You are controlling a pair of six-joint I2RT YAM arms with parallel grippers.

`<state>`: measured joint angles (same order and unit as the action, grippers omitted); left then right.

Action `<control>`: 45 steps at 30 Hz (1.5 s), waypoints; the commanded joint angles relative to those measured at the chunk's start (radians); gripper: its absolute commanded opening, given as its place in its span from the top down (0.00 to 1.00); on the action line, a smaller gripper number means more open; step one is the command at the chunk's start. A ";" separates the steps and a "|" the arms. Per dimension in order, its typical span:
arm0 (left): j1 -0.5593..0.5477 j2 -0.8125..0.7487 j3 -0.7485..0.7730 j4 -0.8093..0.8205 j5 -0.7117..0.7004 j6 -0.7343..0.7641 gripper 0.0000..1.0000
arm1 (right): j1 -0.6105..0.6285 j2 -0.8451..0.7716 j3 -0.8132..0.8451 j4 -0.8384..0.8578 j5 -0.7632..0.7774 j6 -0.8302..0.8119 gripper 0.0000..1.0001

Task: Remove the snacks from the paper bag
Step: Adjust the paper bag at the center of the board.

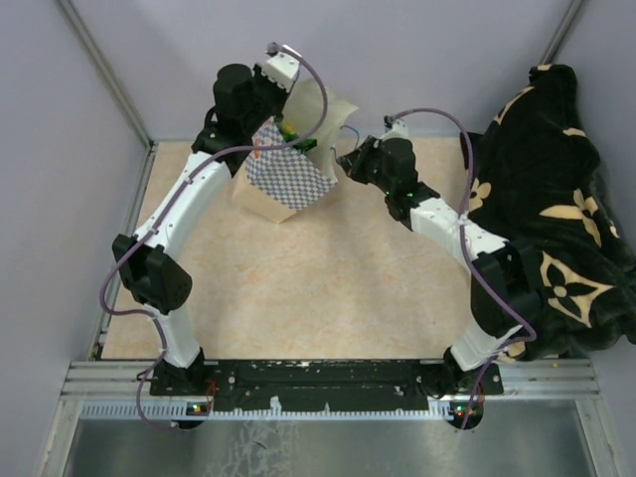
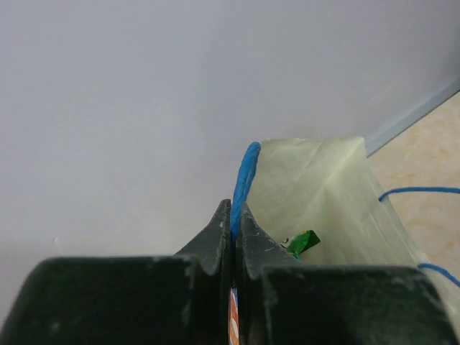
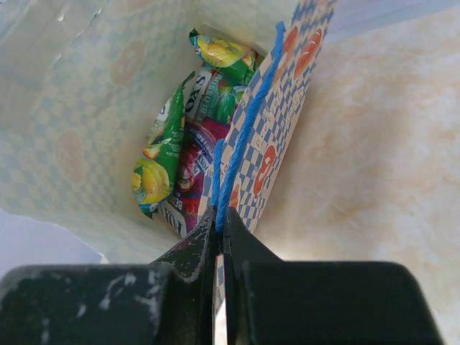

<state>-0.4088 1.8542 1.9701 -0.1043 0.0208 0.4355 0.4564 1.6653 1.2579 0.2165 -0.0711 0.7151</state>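
The paper bag (image 1: 288,177) is tilted at the back of the table, its checkered side facing the front of the table. My left gripper (image 2: 233,208) is shut on one blue cord handle (image 2: 246,172) at the bag's rim. One green snack (image 2: 302,243) shows inside the cream wall (image 2: 323,187). My right gripper (image 3: 219,219) is shut on the other blue cord handle (image 3: 251,122). Several snacks (image 3: 180,162), green, purple and yellow, lie packed inside the bag. From above, the left gripper (image 1: 270,119) and right gripper (image 1: 343,159) hold the bag's mouth from either side.
A black-and-tan blanket (image 1: 547,199) is heaped along the right side of the table. The beige tabletop (image 1: 318,288) stretches in front of the bag. Grey walls stand close behind and to the left.
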 commanded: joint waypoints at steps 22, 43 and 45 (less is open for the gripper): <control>-0.402 -0.031 -0.261 0.330 -0.115 -0.025 1.00 | -0.077 -0.322 -0.682 0.128 0.167 -0.010 1.00; -0.502 -0.234 -0.728 0.373 -0.064 -0.219 1.00 | 0.061 -0.483 -1.000 0.188 0.111 0.061 0.77; -0.503 -0.253 -0.739 0.356 -0.028 -0.254 0.89 | 0.061 -0.515 -1.018 0.189 0.079 0.040 0.42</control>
<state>-0.9138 1.6596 1.2545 0.2462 -0.0628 0.2703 0.5041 1.2156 0.2687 0.3923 0.0414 0.7853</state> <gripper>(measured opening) 0.019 0.346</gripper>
